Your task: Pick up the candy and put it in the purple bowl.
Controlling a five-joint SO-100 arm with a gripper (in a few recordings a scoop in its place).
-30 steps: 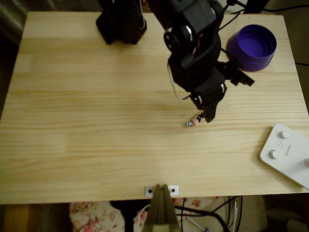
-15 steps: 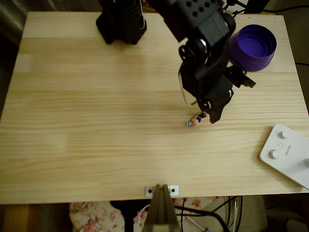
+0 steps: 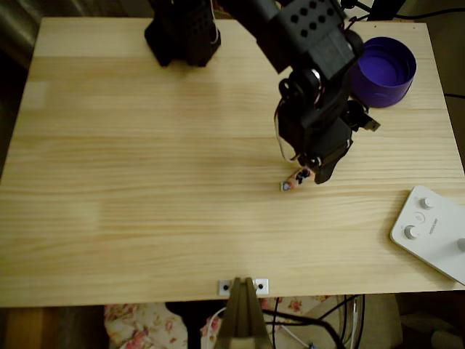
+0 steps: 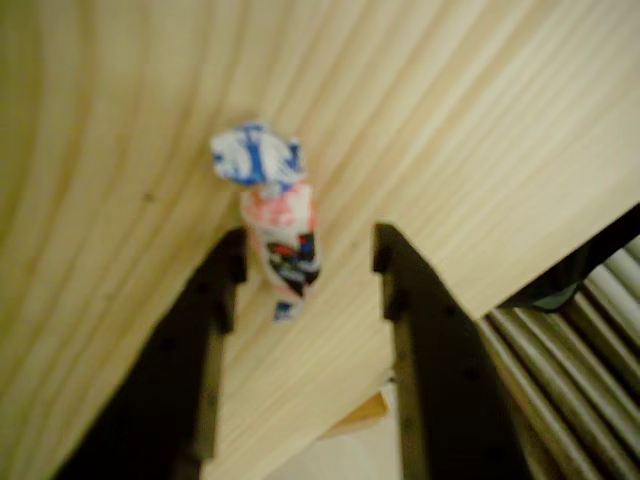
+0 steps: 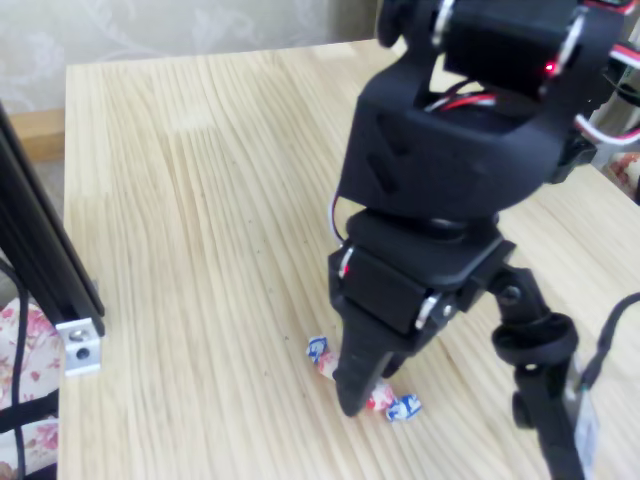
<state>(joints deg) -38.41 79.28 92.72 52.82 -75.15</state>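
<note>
The candy is a small pinkish wrapped sweet with bluish-white twisted ends, lying on the wooden table. My black gripper stands over its right end, pointing down. In the wrist view the candy lies between my open gripper's two dark fingers, closer to the left finger, with a gap to the right one. The fixed view has the gripper down at the table on the candy, with one twisted end poking out on each side. The purple bowl stands at the far right corner.
A white device with knobs lies at the right front edge. The arm's black base stands at the back. A metal bracket sits at the front edge, and a black post rises at the left of the fixed view.
The arm has swung a little to the right and the gripper has settled around the candy's right part. The candy has stayed in place.
</note>
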